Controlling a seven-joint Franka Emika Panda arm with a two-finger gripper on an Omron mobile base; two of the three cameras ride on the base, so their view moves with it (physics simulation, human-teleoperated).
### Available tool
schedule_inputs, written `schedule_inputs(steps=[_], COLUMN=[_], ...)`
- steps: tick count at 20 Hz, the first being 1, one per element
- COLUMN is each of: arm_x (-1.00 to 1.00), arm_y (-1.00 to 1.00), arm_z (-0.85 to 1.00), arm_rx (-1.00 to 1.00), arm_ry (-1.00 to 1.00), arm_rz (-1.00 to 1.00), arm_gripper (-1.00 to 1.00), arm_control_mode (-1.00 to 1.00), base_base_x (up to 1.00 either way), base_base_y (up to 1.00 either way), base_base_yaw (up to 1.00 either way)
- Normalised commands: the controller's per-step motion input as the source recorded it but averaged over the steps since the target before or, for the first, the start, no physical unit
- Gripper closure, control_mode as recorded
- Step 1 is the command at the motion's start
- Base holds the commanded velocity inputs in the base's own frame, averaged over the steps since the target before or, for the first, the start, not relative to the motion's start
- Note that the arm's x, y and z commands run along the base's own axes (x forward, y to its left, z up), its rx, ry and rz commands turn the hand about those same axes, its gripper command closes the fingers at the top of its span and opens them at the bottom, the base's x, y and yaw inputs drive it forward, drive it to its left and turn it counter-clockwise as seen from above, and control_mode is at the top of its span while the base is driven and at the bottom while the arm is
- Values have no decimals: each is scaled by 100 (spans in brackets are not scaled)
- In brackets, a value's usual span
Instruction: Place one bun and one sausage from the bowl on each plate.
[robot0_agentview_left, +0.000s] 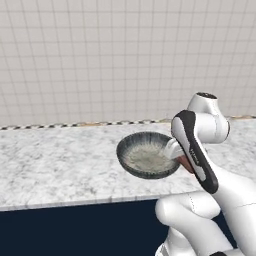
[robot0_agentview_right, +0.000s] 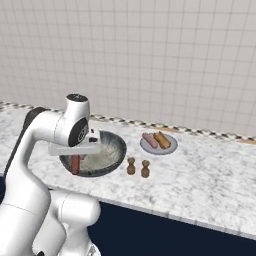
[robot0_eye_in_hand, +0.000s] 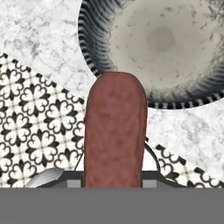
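Two small brown shakers (robot0_agentview_right: 138, 167) stood upright side by side on the marble surface (robot0_agentview_right: 200, 175), near the bowl's right edge and in front of the light grey plate (robot0_agentview_right: 158, 145); behind everything rose a pale tiled wall (robot0_agentview_right: 165, 60). In the left base view the robot's own white forearm crossed in front of the right side of the bowl (robot0_agentview_left: 148, 155), hiding most of the hand (robot0_agentview_left: 186, 163) and leaving only a sliver of dark red beside the rim. In the right base view the arm likewise covered the bowl's left edge. One dark ribbed bowl was visible, its pale inside holding nothing. One plate could be counted, to the right of the bowl and apart from it, carrying one pale pink sausage (robot0_agentview_right: 149, 139) and one orange-tan bun (robot0_agentview_right: 162, 140) lying side by side and touching. The hand (robot0_agentview_right: 75, 165) was closed on the dark red sausage (robot0_eye_in_hand: 115, 135), its only load, gripped at one end so that the piece hung down over the near left rim of the bowl. Seen from the hand view, this sausage pointed toward the bowl's ribbed rim, with marble and a patterned floor (robot0_eye_in_hand: 30, 113) beneath it. Two sausages and one bun were thus countable.
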Motion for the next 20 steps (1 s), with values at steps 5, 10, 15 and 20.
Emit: schedule_inputs(steps=[5,10,15,20], arm_x=[0,0,0,0], arm_y=[0,0,0,0], arm_z=[0,0,0,0], arm_rx=[0,0,0,0], arm_ry=[0,0,0,0], arm_rz=[0,0,0,0], arm_gripper=[100,100,100,100], arm_control_mode=[100,100,100,100], base_base_x=[-81,-10,31,45], base_base_y=[-81,-100,-98,-93], base_base_yaw=[-25,-40,-21,0])
